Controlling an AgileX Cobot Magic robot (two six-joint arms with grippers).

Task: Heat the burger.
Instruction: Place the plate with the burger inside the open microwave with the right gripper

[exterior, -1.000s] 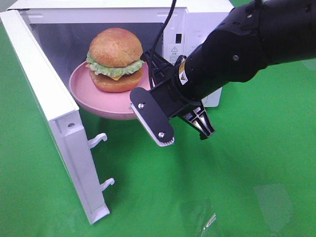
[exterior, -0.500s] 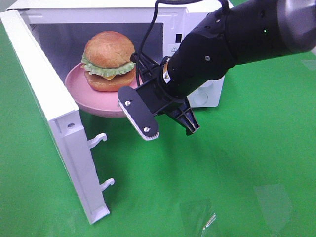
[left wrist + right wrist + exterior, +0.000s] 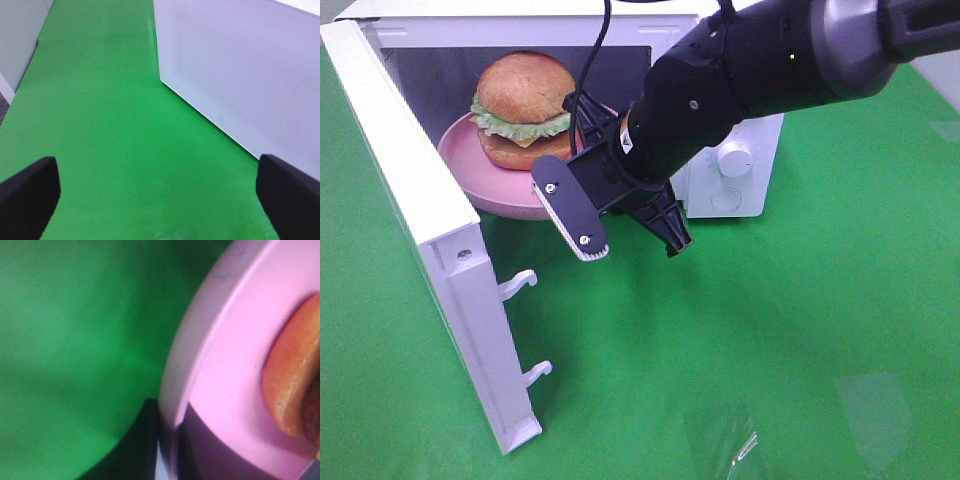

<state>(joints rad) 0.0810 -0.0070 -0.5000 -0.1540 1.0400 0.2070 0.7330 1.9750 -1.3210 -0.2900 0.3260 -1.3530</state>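
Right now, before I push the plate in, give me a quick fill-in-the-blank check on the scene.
The burger sits on a ____ plate. The right gripper has its jaws shut on the plate's ____. The microwave door stands ____. The left gripper, jaws apart, holds ____.
Missing words: pink; rim; open; nothing.

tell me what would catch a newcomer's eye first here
The burger, brown bun over green lettuce, sits on a pink plate at the mouth of the white microwave, whose door stands wide open on the left. Next comes the bulky black right arm reaching in from the upper right, its right gripper closed on the plate's rim. Everything stands out against the bright green table cover.
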